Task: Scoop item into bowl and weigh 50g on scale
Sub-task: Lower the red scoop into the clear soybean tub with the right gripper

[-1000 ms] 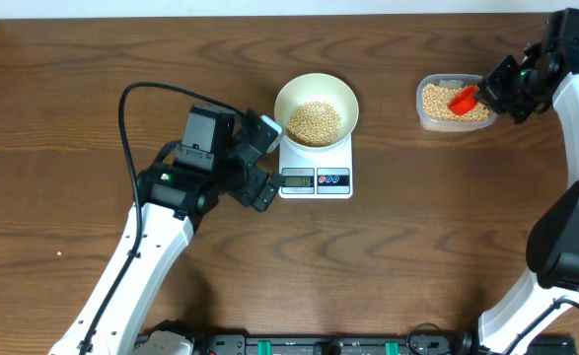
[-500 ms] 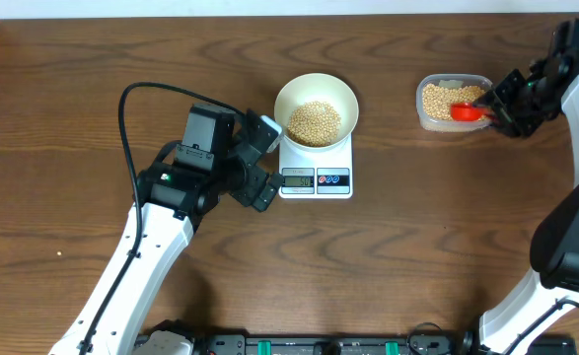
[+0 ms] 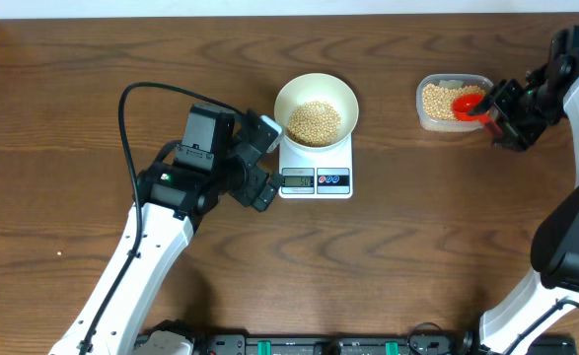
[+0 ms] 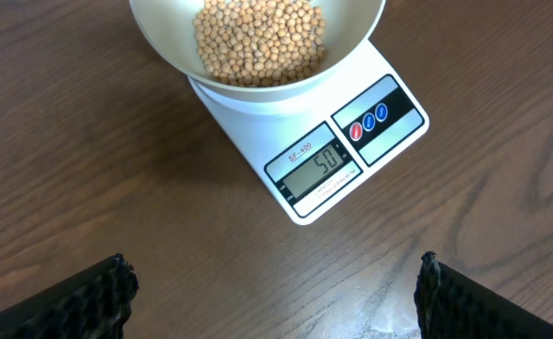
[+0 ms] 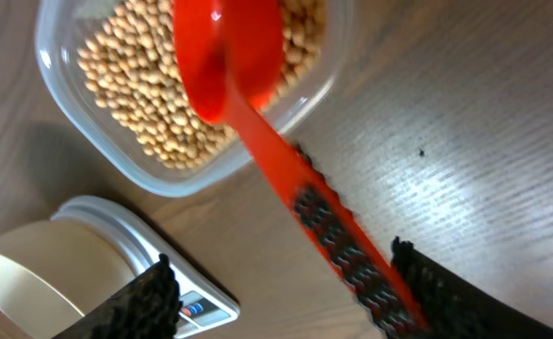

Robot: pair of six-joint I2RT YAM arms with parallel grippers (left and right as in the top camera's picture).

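Right wrist view: the right gripper [image 5: 281, 264] is wide open, holding nothing. The scoop [image 5: 229, 66] lies between its fingers, handle toward the arm, head in the tub [image 5: 177, 179].

Right gripper [image 3: 497, 111] has opened, releasing the scoop [image 3: 465, 102] into the tub [image 3: 428, 120].

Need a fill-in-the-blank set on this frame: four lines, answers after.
1. The scale display reads ___.
2. The bowl on the scale holds ___.
3. The head of the red scoop sits in the clear ___.
4. The left gripper is open and holds ___.
Missing words: 50; beans; tub; nothing.
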